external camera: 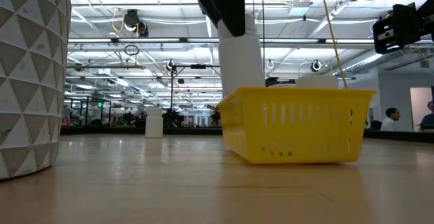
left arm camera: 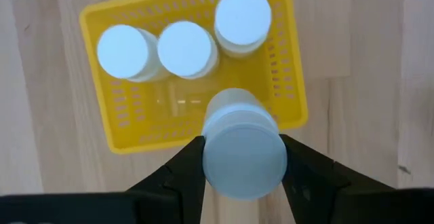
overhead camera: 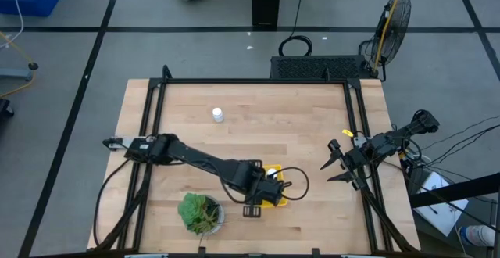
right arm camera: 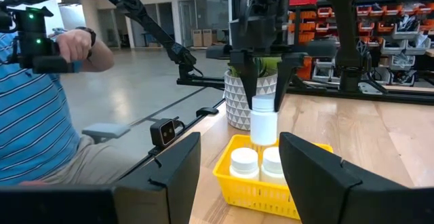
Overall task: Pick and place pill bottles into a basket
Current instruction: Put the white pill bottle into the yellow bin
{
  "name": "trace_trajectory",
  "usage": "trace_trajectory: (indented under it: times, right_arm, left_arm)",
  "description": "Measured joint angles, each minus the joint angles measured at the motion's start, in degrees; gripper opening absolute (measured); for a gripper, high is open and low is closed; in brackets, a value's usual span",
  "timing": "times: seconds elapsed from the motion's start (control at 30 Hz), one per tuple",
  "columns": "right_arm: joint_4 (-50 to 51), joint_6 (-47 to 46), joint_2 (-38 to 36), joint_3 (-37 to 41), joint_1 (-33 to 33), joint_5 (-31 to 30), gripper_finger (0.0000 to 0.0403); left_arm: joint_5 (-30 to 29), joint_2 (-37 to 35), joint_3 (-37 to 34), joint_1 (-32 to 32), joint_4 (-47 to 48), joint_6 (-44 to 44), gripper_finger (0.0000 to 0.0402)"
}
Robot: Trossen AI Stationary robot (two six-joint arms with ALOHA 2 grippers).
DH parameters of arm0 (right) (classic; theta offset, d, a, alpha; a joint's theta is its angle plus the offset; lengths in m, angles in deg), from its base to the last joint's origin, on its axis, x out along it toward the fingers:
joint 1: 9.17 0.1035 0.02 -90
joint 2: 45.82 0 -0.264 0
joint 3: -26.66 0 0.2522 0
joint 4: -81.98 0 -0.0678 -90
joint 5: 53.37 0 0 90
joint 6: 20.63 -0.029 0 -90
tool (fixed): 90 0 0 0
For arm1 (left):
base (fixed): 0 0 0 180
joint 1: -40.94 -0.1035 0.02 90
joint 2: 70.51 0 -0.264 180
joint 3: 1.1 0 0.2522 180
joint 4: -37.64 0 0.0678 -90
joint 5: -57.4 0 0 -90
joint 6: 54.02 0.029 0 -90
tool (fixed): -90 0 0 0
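Note:
The yellow basket stands on the table near its front edge, beside the potted plant. Three white pill bottles stand upright in it. My left gripper is above the basket, shut on a fourth pill bottle. A fifth bottle stands alone on its base toward the table's far left; it also shows in the low view. My right gripper is open and empty near the table's right edge, facing the basket. My left gripper pinches the bottle's top end, at the cap's sides, between its two fingers. The fingers come from above, pointing down. The bottle hangs upright over the basket, its lower end about level with the rim.
The plant's white faceted pot stands close to the basket's left. Black rails run along the table's left, right and far sides. A person sits beyond the table's front side, a hand on a controller.

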Motion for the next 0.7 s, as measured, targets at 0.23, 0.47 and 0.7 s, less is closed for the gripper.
trace_trajectory:
  times: [0.23, 0.47, 0.7]
  right_arm:
    - [0.01, 0.02, 0.00, 0.01, 0.00, 0.01, 0.0194]
    - [0.01, 0.00, 0.00, -0.01, 0.00, 0.02, 0.0194]
    - [0.01, 0.02, 0.00, 0.01, -0.01, 0.00, 0.0194]
  left_arm:
    - [0.72, -0.02, 0.00, -1.14, -0.43, -0.44, 0.0165]
    - [1.64, -0.04, 0.00, -1.36, -2.25, -0.39, 0.0165]
    - [1.64, -0.07, 0.00, -1.00, -2.21, -0.43, 0.0165]
